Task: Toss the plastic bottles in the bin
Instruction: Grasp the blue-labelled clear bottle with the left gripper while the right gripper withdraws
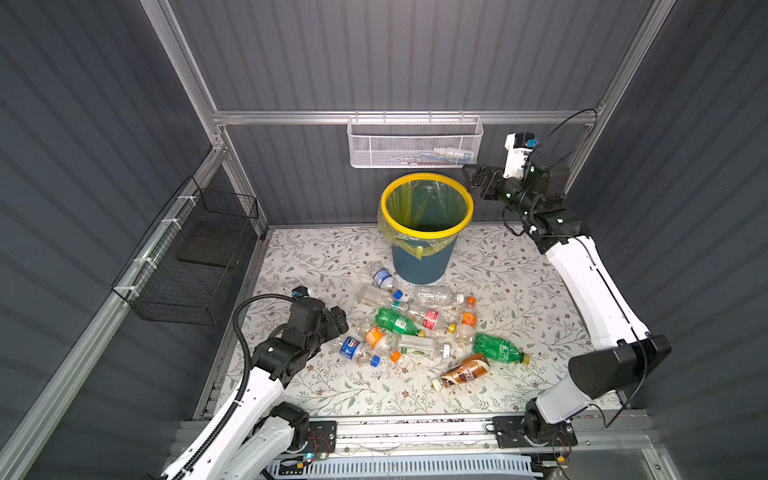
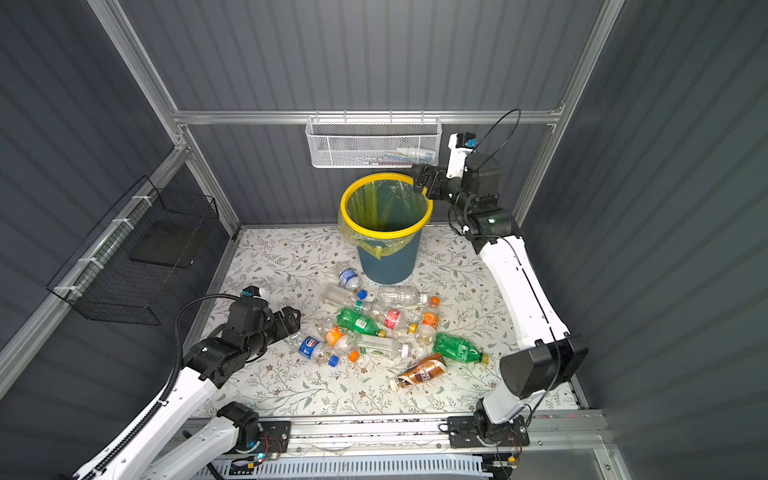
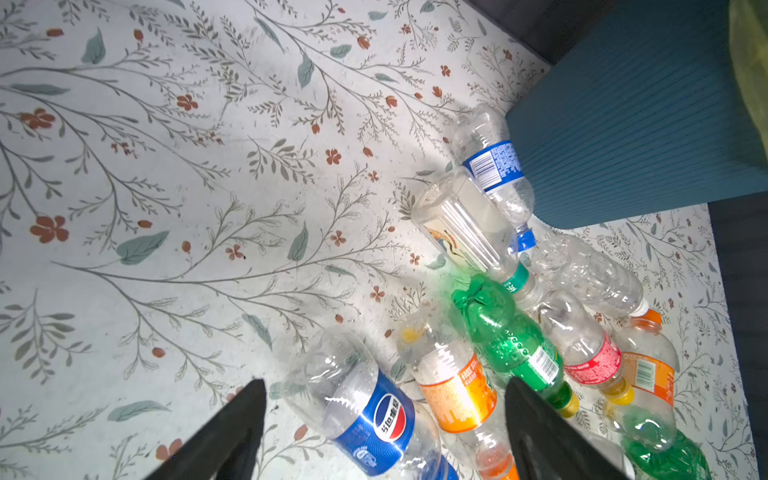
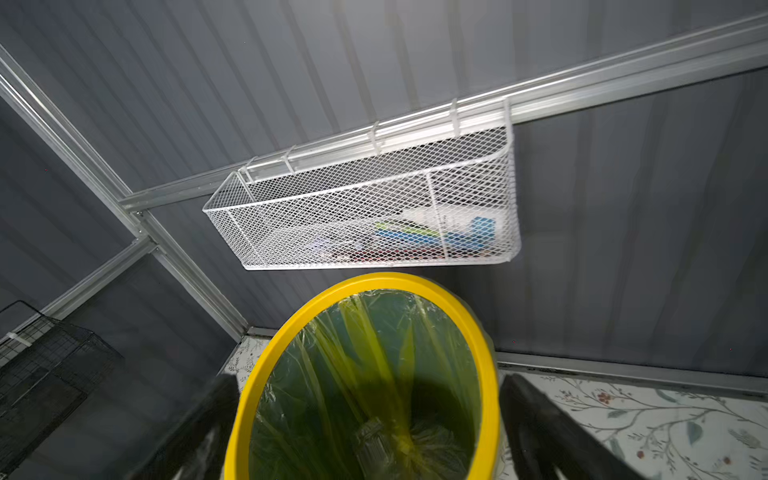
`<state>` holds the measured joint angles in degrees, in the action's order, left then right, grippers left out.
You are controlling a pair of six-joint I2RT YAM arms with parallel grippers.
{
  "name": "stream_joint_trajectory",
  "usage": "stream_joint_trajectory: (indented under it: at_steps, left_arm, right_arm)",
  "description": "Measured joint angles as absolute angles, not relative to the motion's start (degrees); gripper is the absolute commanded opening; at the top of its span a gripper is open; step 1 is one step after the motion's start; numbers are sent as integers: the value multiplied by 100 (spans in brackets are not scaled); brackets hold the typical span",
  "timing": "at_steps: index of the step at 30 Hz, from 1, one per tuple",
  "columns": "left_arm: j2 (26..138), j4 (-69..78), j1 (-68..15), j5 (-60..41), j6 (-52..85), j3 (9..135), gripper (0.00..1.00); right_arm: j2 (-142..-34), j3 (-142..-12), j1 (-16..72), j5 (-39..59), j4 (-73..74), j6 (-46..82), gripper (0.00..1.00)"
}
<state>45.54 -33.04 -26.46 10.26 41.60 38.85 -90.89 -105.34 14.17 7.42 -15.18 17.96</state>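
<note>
Several plastic bottles lie in a heap on the floral mat in front of the bin (image 1: pixel 428 237), which has a yellow rim and liner. My left gripper (image 1: pixel 341 323) hangs open, low at the heap's left edge. In the left wrist view its fingers stand on either side of a clear bottle with a blue label (image 3: pixel 365 411), not closed on it. A green bottle (image 1: pixel 399 322) and a brown one (image 1: pixel 463 371) lie further right. My right gripper (image 1: pixel 469 179) is open and holds nothing, just above the bin's right rim (image 4: pixel 266 374). A clear bottle (image 4: pixel 374 440) lies at the bin's bottom.
A white mesh basket (image 1: pixel 415 145) hangs on the back rail just above the bin. A black wire basket (image 1: pixel 199 257) hangs on the left wall. Grey panel walls and aluminium posts enclose the mat (image 1: pixel 316 266).
</note>
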Motion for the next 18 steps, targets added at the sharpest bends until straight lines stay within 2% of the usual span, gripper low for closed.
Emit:
stream_joint_trajectory:
  at_steps: [9,18]
  left_arm:
    - [4438,-3581,-2873,607,5419,3514,88]
    - [5240,-3402,-3385,331,6482,3312,89]
  right_arm:
    - [-8694,-9338,1100,427,-1343,2202,98]
    - [-8589,-8466,805,342,-1282,2919,97]
